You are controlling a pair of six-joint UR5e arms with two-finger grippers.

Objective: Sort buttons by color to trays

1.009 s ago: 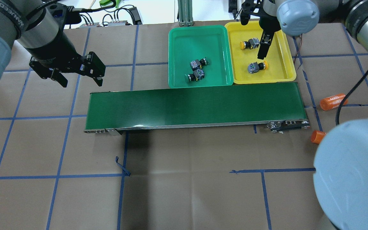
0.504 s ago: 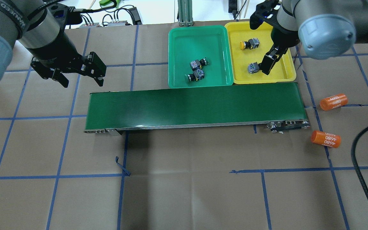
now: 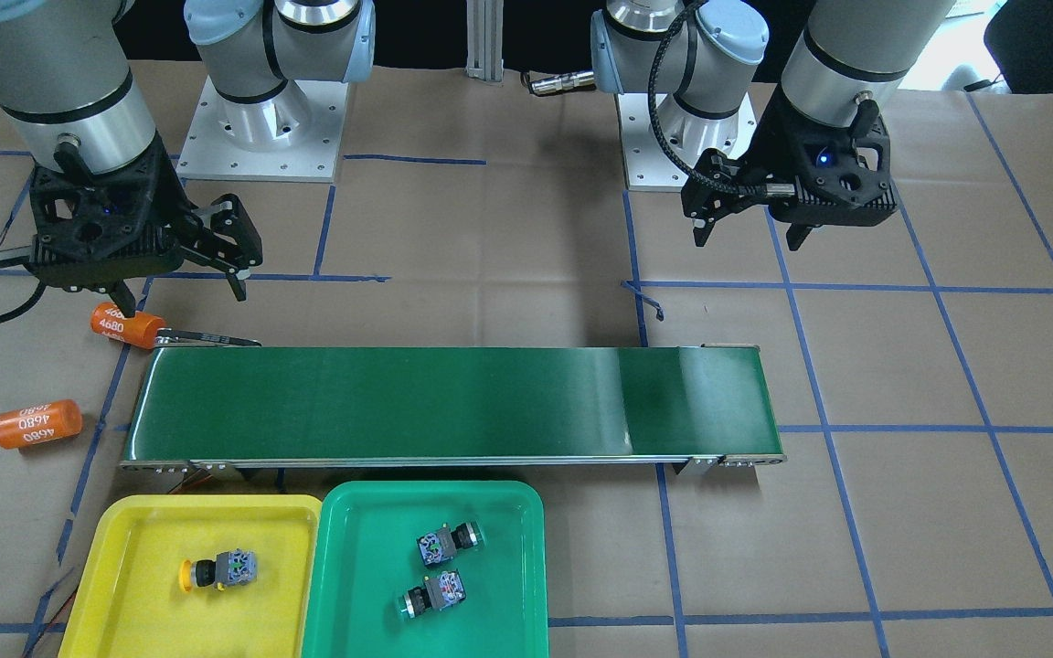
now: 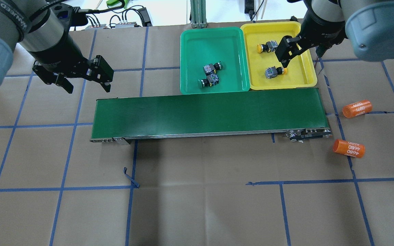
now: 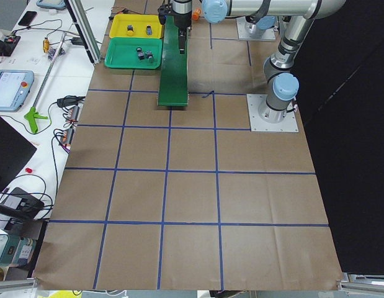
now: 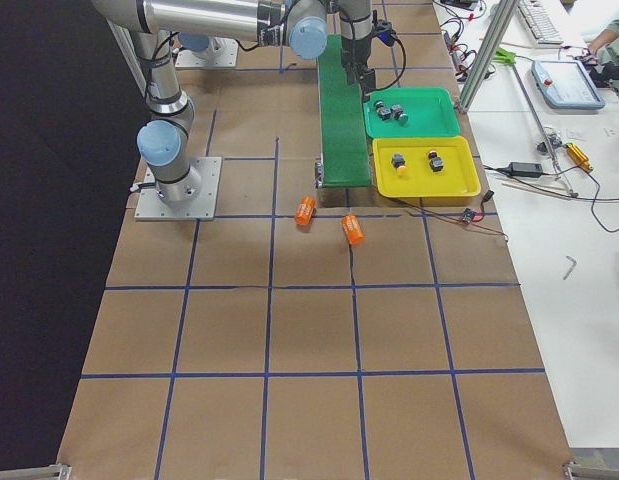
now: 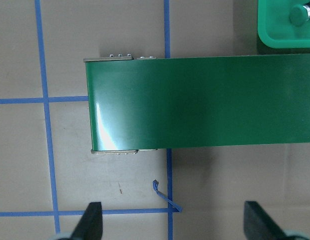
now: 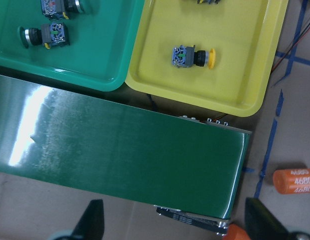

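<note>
Now: the sorting looks done, as far as I can judge. All four buttons I can find lie in trays, matched by cap colour.
Yellow pair: two small yellow-capped push-button switches [image 4: 267, 46], with black collars and grey-blue bodies. They lie on their sides, apart from each other, in the shallow bright-yellow plastic tray [image 4: 301, 77].
Green pair: two green-capped push-button switches [image 4: 209, 81], close together in the shallow bright-green plastic tray [image 4: 200, 44].
Trays: their rims meet, side by side along the edge opposite the robot of the brown paper-covered surface [image 4: 197, 205]. They sit just beyond the long dark-green conveyor belt [image 4: 210, 112].
Why there: I'd guess the trays hug the belt so each carry stays short.
Right fingers [image 8: 93, 220]: spread wide and holding nothing, high above the belt's end on the surface's right side. I read the spread as a let-go posture.
Left fingers [image 7: 92, 222]: spread and empty, hanging off the belt's other end. I think this is a waiting pose for whatever the belt brings.
Changed: a second ago one right finger hung down between the yellow pair. Since then that arm has pulled up and off the tray. Its elbow has swung aside and uncovered the second of two orange cylinders printed "4680" [image 4: 348, 148]. The yellow pair lies where it did, and the left arm hasn't stirred.
</note>
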